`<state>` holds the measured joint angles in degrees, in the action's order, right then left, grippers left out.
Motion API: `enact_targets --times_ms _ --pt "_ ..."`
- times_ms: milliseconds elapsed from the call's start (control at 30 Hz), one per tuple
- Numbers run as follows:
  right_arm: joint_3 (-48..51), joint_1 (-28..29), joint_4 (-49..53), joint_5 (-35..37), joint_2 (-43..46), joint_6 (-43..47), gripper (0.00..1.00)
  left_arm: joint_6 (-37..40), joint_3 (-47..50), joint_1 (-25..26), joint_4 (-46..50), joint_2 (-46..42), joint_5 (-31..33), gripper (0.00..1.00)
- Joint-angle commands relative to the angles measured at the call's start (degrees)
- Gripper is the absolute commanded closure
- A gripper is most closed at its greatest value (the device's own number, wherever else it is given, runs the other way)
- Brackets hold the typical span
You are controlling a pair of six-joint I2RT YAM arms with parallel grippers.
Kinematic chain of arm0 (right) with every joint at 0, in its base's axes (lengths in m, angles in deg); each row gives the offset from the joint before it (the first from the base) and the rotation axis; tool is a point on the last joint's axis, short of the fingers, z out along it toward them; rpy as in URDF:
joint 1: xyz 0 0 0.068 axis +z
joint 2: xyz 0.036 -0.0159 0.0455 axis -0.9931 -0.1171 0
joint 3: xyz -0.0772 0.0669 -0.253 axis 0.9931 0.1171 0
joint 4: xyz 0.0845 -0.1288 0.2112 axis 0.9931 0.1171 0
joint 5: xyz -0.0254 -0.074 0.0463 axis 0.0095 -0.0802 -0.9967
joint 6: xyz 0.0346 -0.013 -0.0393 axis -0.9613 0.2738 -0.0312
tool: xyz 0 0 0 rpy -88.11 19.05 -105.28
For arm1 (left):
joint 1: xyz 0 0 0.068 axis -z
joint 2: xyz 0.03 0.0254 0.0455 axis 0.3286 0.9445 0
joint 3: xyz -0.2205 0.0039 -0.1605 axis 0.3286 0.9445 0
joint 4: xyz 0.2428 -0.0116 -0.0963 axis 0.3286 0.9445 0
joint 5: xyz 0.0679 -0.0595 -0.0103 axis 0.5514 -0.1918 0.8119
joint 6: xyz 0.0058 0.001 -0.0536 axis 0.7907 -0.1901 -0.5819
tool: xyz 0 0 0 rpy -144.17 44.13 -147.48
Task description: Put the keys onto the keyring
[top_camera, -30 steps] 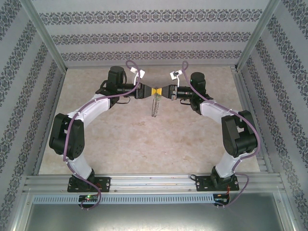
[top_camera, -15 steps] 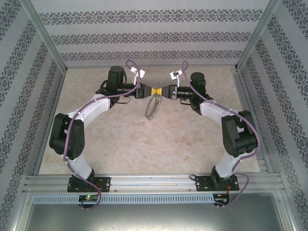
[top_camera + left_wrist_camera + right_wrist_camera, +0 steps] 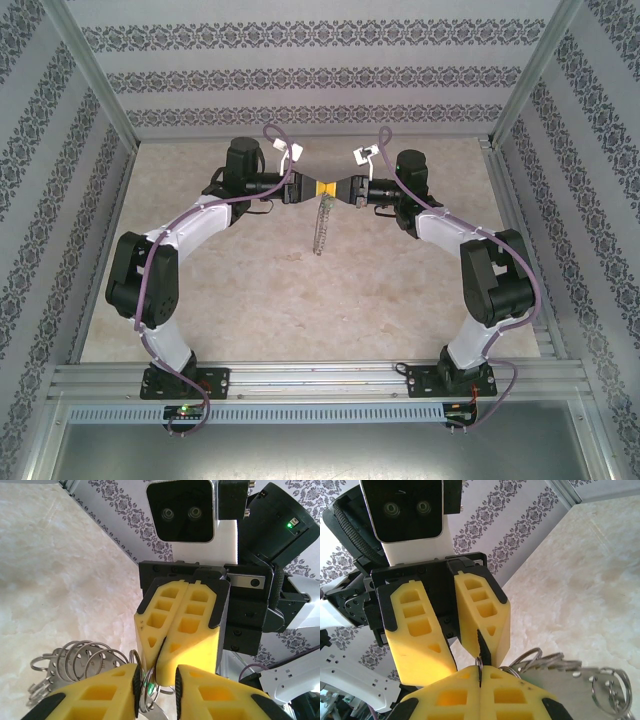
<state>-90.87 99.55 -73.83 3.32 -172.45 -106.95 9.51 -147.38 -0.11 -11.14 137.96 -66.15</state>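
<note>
Facing tip to tip above the far middle of the table [image 3: 250, 290], the two pincers nearly touch. The left gripper [image 3: 156, 676] has its jaws apart. The key [image 3: 147, 686], a sliver of bright green, sits in that gap against the 9 o'clock finger. The keyring [image 3: 320, 226] hangs at 6 o'clock from the tips, a thin grey hoop seen edge-on and fringed with small metal loops [image 3: 75, 662]. The right gripper [image 3: 480, 676] is pressed together on the hoop's wire.
</note>
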Motion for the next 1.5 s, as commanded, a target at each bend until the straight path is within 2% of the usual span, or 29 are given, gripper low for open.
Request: enact_targets --times_ms 0,167,400,433,567,733,1200,1467 --pt "-0.73 0.03 -2.77 -0.64 -0.58 0.17 1.00 -0.79 0.55 1.04 -4.19 -0.22 -3.45 0.77" --pt "-1.02 0.06 -2.90 -0.49 -0.85 -0.16 1.00 -1.20 1.48 1.02 -5.79 -0.88 -3.92 0.82" --pt "-0.90 -0.14 -3.23 -0.14 -0.23 -0.94 1.00 -6.34 3.20 1.02 -13.74 -0.65 -4.90 0.98" --pt "-0.68 -0.17 -3.32 0.09 0.09 -1.14 0.97 -7.33 3.41 1.04 -14.91 -0.50 -4.99 1.00" --pt "1.70 -1.30 -5.16 1.00 2.21 -2.29 0.80 -9.95 4.09 0.99 -18.66 -0.56 -4.66 1.00" --pt "4.71 -2.56 -7.19 1.79 4.52 -3.52 0.65 -12.05 4.65 1.00 -21.52 -1.08 -4.16 1.00" --pt "10.01 -2.76 -15.45 2.64 4.38 -7.13 0.61 -13.40 4.67 1.01 -23.26 -2.29 -3.50 1.00" --pt "11.64 -1.32 -15.69 2.94 5.19 -6.21 0.57 -14.23 4.48 0.99 -24.36 -2.47 -3.32 1.00"
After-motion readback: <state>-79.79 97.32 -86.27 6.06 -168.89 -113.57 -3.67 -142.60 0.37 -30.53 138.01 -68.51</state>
